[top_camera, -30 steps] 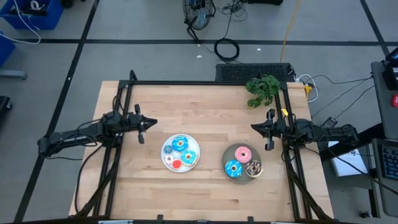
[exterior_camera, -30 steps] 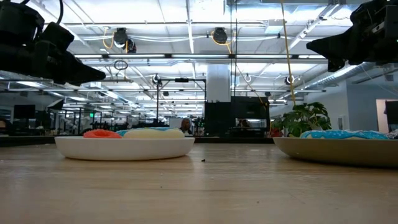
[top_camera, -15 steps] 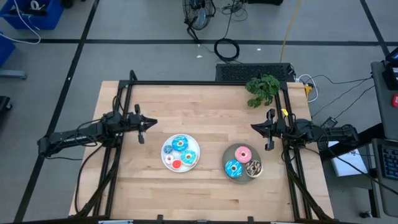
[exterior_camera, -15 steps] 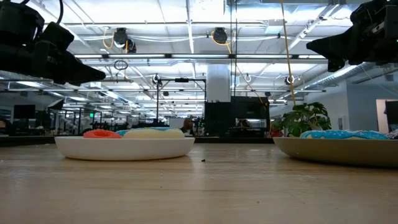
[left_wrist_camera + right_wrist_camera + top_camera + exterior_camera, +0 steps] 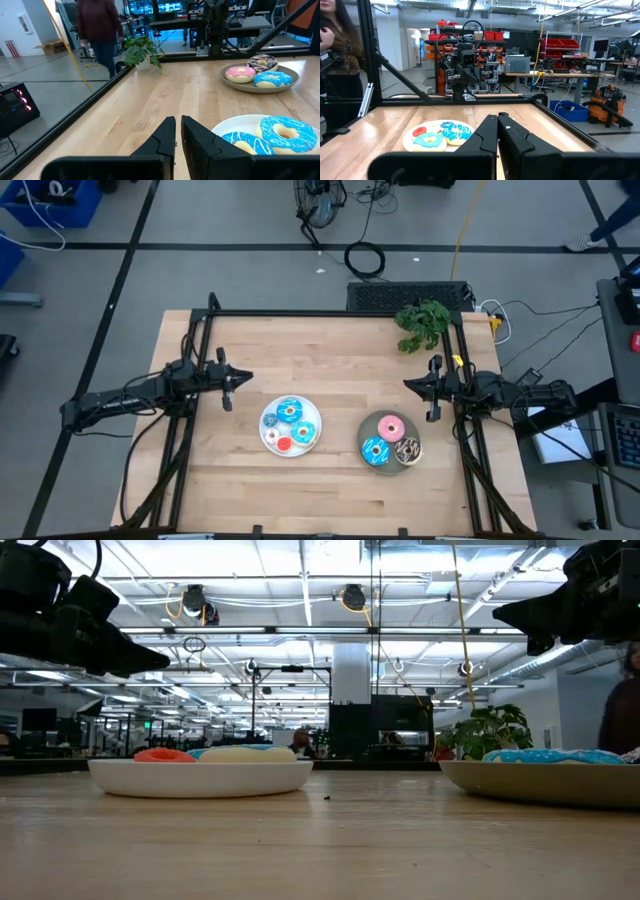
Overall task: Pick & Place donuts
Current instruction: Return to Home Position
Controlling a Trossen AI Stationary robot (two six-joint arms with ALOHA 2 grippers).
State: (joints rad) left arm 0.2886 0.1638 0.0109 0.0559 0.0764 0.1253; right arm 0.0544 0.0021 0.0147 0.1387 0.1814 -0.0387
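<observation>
L gripper [image 5: 178, 120] clenched, empty, just left of white plate [image 5: 263, 423]; R gripper [image 5: 497, 116] same, well right. 5 donuts [image 5: 289, 411] on it, 3 on grey plate [image 5: 364, 432] beside. Risk: low swing homeward clips plate rim, spills donuts.

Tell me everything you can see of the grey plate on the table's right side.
The grey plate is round, shallow and matte, lying flat on the wooden table. It holds three toys close together: a pink donut, a blue-iced donut and a brown sprinkled donut. The right tool, shut, hangs apart from it.
</observation>
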